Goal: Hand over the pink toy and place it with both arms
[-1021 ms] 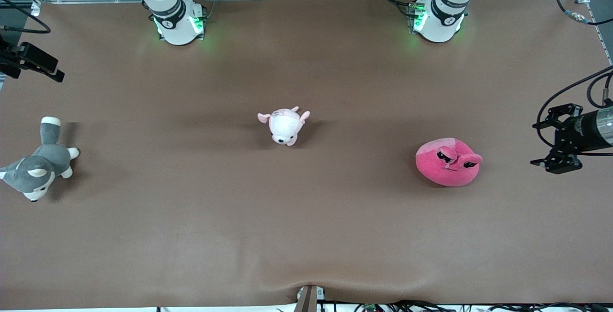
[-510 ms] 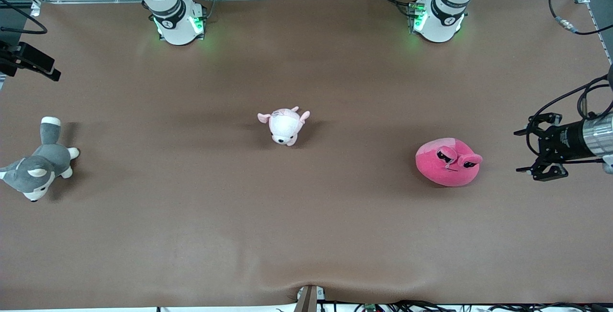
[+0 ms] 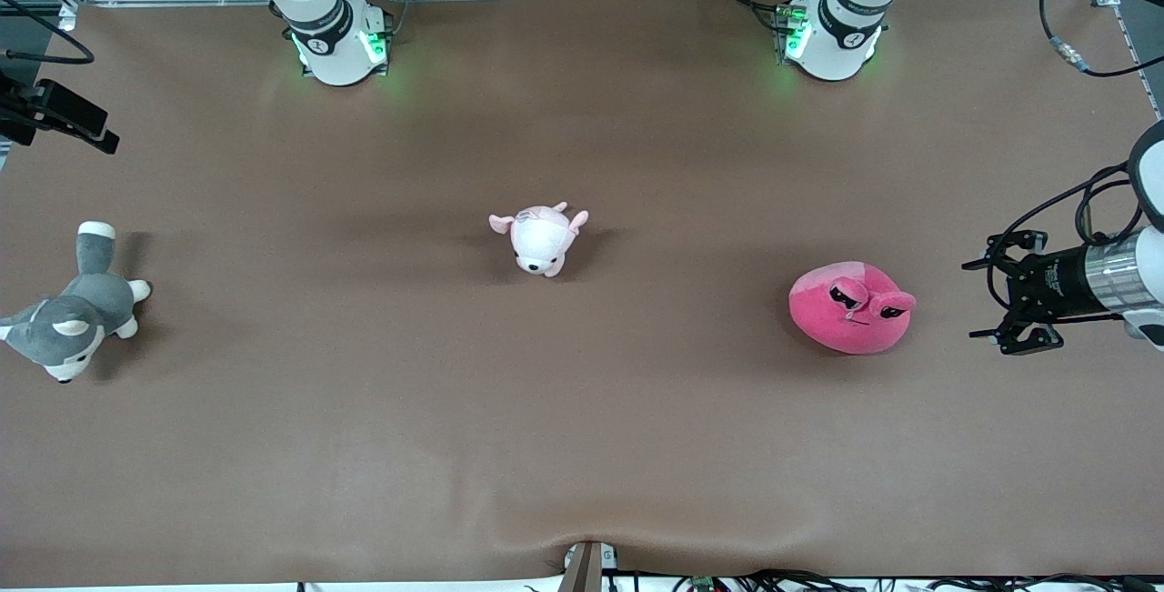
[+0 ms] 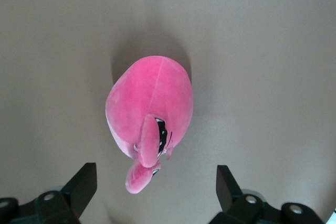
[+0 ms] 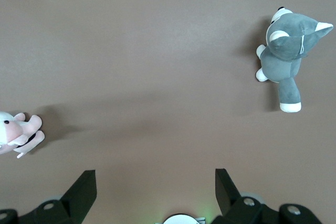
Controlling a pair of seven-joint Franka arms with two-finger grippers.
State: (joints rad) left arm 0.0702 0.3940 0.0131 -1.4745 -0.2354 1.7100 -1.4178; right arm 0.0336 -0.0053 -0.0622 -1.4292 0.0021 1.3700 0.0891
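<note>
The brown worktop [image 3: 582,446] fills the scene, its cloth rippled at the edge nearest the front camera; cables and racks crowd the room past the arm bases. The pink toy [image 3: 851,307], a round blob with black angry eyes and small ears, sits on the worktop toward the left arm's end. Just beside it hovers the left gripper [image 3: 993,298], jaws wide and empty. From the toy, the puppy [image 3: 539,238] lies toward the right arm's end and the husky [image 3: 68,315] further that way, partly cut off. The right gripper [image 5: 155,192] waits, jaws wide, mostly out of view.
</note>
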